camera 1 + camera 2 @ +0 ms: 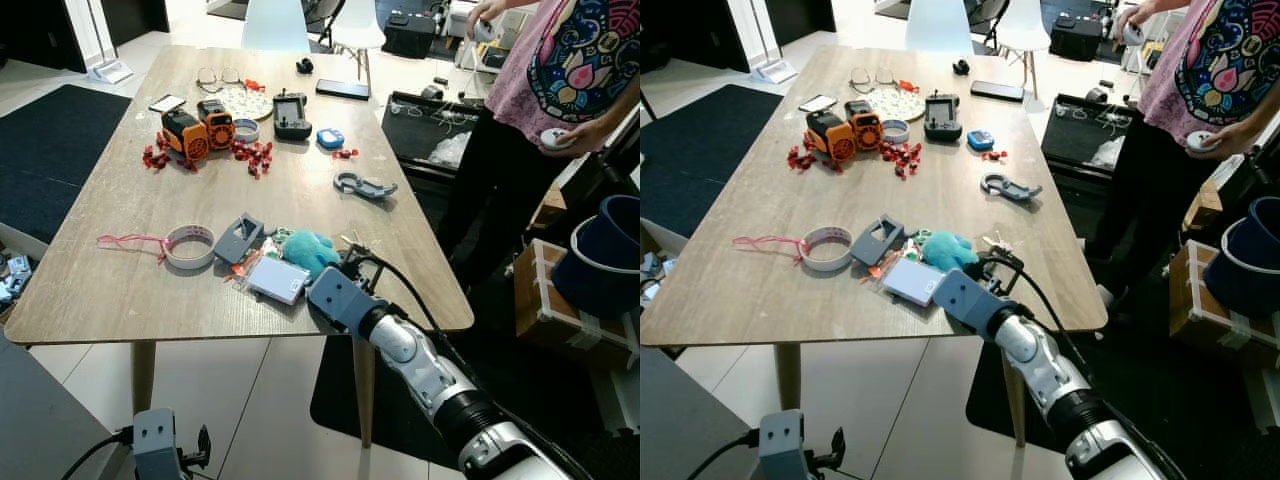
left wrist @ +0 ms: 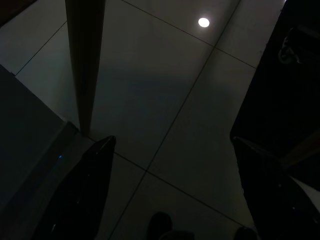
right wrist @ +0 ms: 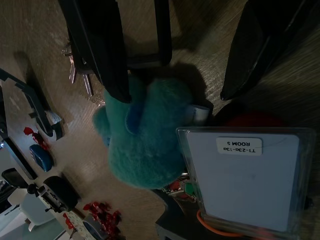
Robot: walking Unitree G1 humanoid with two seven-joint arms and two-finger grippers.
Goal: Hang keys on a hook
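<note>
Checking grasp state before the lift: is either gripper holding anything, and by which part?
Nothing held. Right gripper is open over the teal plush keychain, not closed on it. Left gripper hangs open, idle.

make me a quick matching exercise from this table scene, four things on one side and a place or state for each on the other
Things:
1. teal plush keychain
2. roll of tape
3. right claw
4. phone

Places or states:
A. far end of the table
B. open, over the plush
C. beside the white card holder
D. near the table's left edge, by a pink string

Pairs: 1-C, 2-D, 3-B, 4-A
</note>
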